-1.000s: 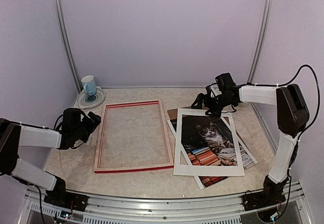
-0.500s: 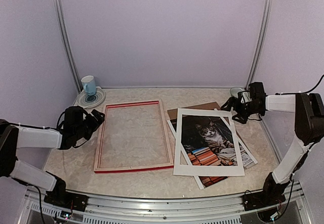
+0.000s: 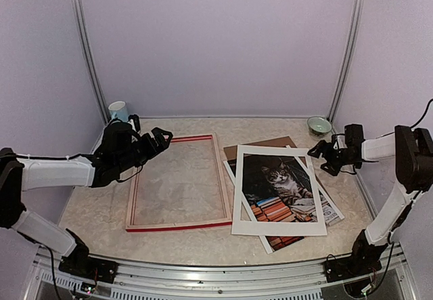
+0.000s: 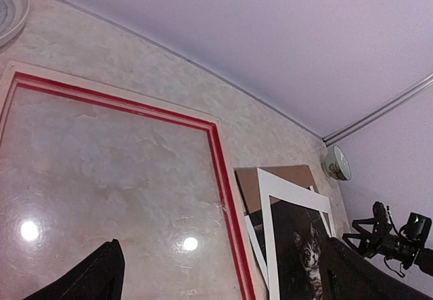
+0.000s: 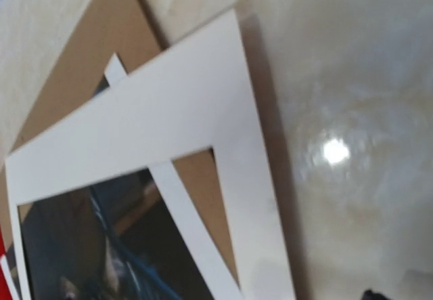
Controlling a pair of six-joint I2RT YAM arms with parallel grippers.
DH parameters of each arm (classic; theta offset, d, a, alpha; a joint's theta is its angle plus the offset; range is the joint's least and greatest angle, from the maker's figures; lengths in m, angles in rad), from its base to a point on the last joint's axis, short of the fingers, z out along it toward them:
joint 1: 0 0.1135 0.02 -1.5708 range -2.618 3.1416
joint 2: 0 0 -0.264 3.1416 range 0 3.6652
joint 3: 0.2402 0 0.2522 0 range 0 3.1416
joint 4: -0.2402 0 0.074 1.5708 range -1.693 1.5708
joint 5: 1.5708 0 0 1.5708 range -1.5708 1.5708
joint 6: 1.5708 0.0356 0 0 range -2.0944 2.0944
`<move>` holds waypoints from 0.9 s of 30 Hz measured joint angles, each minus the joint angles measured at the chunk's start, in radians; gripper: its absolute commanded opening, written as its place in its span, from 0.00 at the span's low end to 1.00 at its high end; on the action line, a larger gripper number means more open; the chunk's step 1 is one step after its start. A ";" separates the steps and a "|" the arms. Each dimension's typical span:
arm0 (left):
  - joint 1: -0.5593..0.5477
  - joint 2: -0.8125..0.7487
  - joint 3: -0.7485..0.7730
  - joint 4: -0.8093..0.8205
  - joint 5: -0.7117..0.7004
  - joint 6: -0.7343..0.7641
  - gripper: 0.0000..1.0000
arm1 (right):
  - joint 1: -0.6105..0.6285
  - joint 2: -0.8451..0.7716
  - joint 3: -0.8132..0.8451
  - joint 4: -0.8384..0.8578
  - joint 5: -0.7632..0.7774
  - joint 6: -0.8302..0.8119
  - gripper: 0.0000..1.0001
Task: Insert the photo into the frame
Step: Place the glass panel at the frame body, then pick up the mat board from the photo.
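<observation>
Here, thin rect. red frame point(image 3: 179, 226); photo point(image 3: 277, 191) under white card mat point(image 3: 274, 228).

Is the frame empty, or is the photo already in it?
Empty: tabletop shows through the frame; the photo lies to its right under a white mat.

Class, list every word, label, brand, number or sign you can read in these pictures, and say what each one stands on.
No text can be read anywhere in these views.
Large cat photo: any lettering on the pictured books is too small and blurred to read.
Thin red-faced wooden picture frame: no markings seen.
Pale blue mug: no markings seen.
</observation>
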 measured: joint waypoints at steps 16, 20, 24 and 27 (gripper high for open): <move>-0.179 0.233 0.160 -0.013 0.069 0.072 0.99 | -0.034 0.163 -0.035 0.354 -0.127 0.043 0.87; -0.179 0.233 0.160 -0.015 0.072 0.074 0.99 | -0.040 0.196 -0.036 0.423 -0.171 0.053 0.87; -0.179 0.233 0.160 -0.015 0.075 0.076 0.99 | -0.048 0.224 -0.024 0.451 -0.214 0.060 0.85; -0.179 0.233 0.160 -0.014 0.075 0.076 0.99 | -0.055 0.241 -0.010 0.458 -0.240 0.071 0.84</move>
